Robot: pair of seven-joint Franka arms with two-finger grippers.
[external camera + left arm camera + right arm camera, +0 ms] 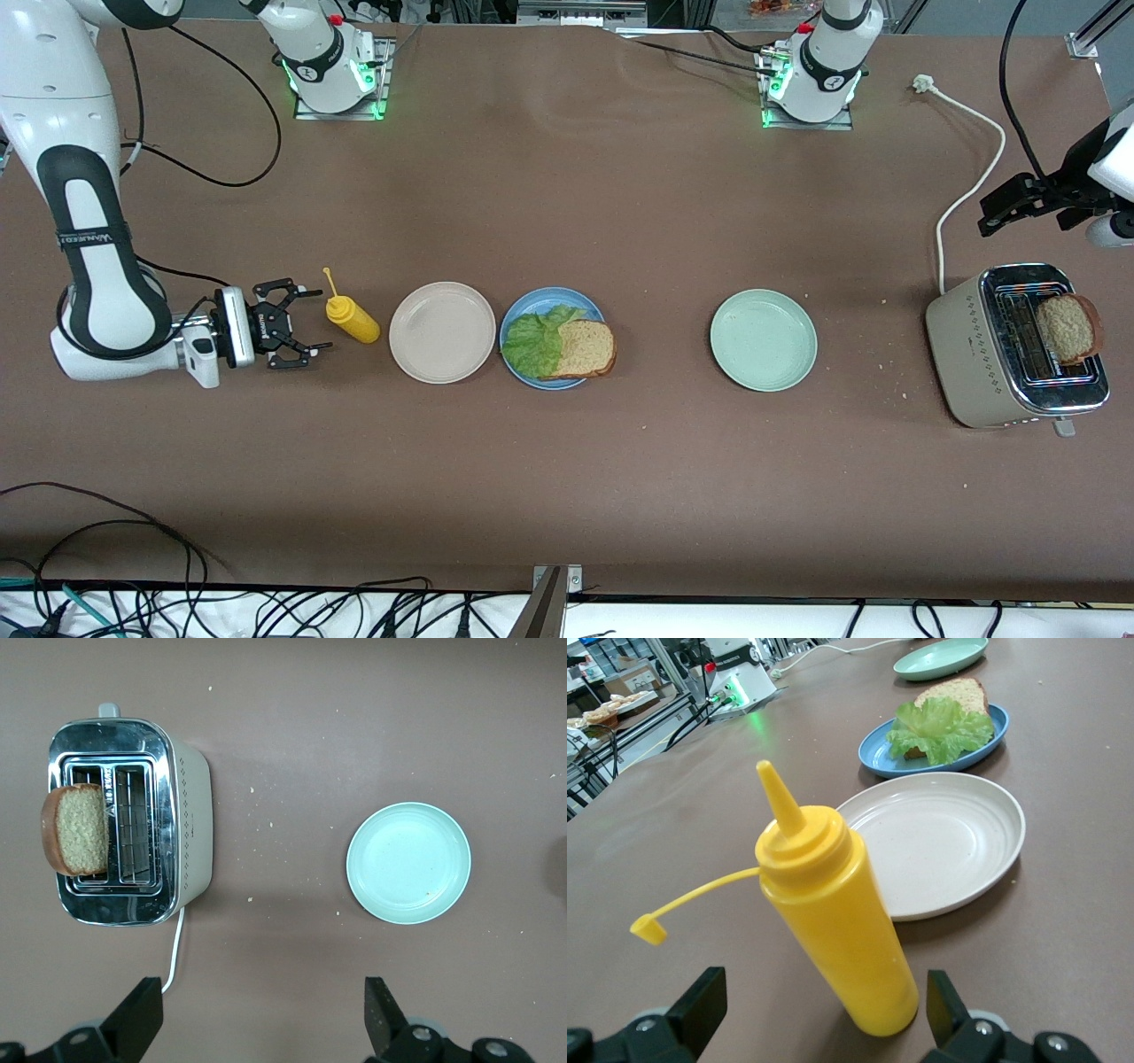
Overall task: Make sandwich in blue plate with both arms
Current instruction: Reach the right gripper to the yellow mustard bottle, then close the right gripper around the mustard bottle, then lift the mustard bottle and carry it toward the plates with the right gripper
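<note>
The blue plate (514, 330) sits about midway along the brown worktop (567, 204), and I'll place everything else from it. It holds a crinkly green lettuce leaf (534, 341) on the side toward the right arm's end, and a brown bread slice (586, 347) on the side toward the left arm's end, its crust hanging slightly over the rim. In the right wrist view the lettuce laps over part of the bread.

Just beside the blue plate, toward the right arm's end, lies the beige plate (442, 332), with nothing in it. Next along that way stands the yellow squeeze bottle (352, 319), its cap off and dangling on a thin strap. The right hand (299, 324) is low at the worktop right next to the bottle, fingers spread wide just short of it (not touching it, as far as I can see) and holding nothing.

Toward the left arm's end from the blue plate, well apart from it, is the pale green plate (763, 339), also bare apart from a speck or two. Farther still that way stands the beige toaster (983, 354) with a chrome top; the second bread slice (1067, 328) sticks up from one slot, leaning over the edge, and the other slot looks unfilled. A white cord (970, 182) runs from the toaster across the worktop toward the arm bases.

The left hand (1019, 206) hangs in the air over the worktop by the toaster, fingers wide apart and holding nothing.
</note>
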